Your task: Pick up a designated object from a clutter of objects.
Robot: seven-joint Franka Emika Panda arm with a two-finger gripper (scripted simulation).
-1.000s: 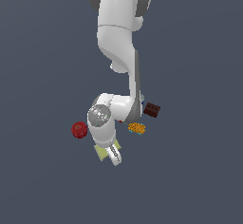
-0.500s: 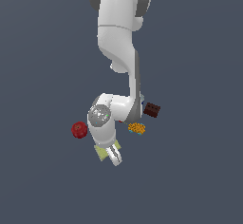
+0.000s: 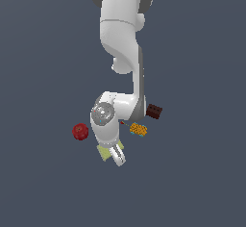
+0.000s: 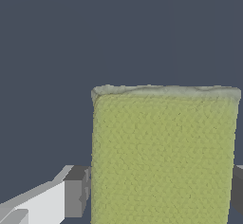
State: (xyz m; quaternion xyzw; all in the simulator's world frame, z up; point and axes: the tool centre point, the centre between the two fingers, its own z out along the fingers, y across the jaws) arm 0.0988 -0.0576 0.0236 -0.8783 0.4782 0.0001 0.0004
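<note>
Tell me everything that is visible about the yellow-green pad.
The yellow-green pad is a thin, flat rectangle with a pebbled, sponge-like surface and a paler far edge. In the wrist view it fills the space between the two fingers of the gripper, whose dark pads sit at its sides. In the exterior view only its corners show beneath the arm, against the dark floor.

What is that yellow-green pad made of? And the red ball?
The pad looks like soft sponge or foam: the wrist view shows a matte, finely pitted, bubbly surface and a slightly wavy rim. The red ball looks smooth and a bit waxy, like a plastic toy fruit, with a dimple on top, but it is too small to be sure.
</note>
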